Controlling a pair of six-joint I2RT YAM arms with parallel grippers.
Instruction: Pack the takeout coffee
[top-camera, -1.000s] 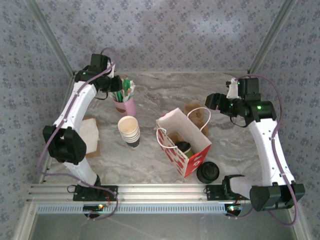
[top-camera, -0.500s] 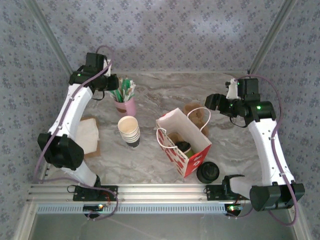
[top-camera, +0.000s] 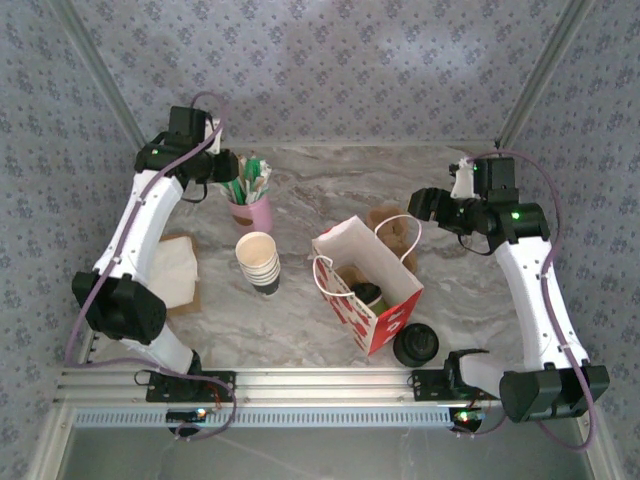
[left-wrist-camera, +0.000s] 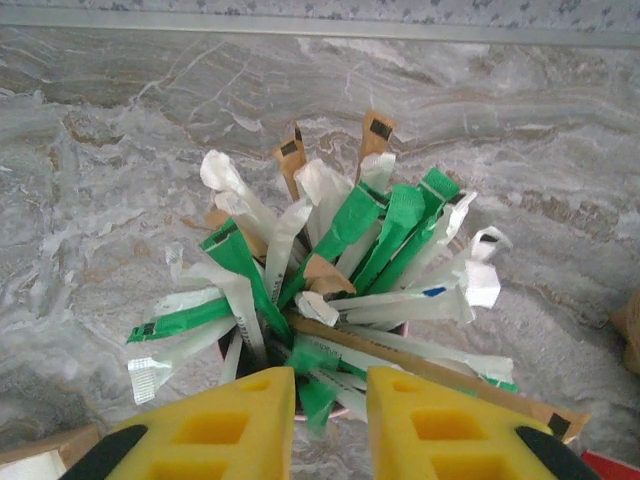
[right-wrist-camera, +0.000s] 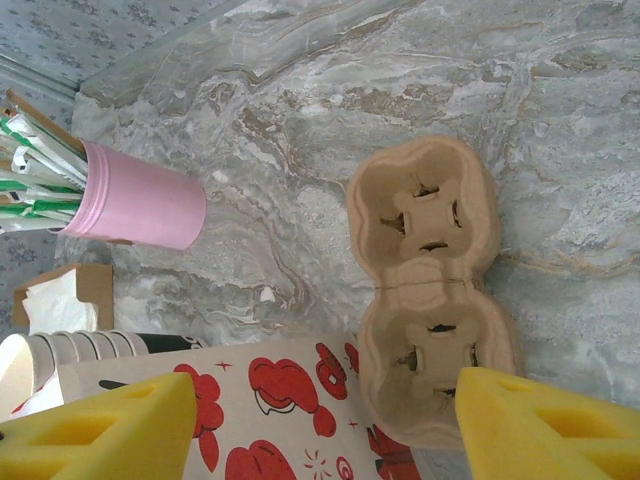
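Left claw (left-wrist-camera: 330, 378) is hovering over the far-left sachets (left-wrist-camera: 345, 250), fingers slightly apart, probably for extras; right claw (right-wrist-camera: 325, 385) is hanging spread wide, since the takeout coffee (top-camera: 367, 293) is already sitting inside the paper bag (top-camera: 388, 318)

No word, brand or number could be read anywhere. The paper bag (right-wrist-camera: 230, 420) carried only red cloud-like figures, and the packets (left-wrist-camera: 400, 220) in the pink cup (right-wrist-camera: 140, 205) bore small dark marks too blurred to read.
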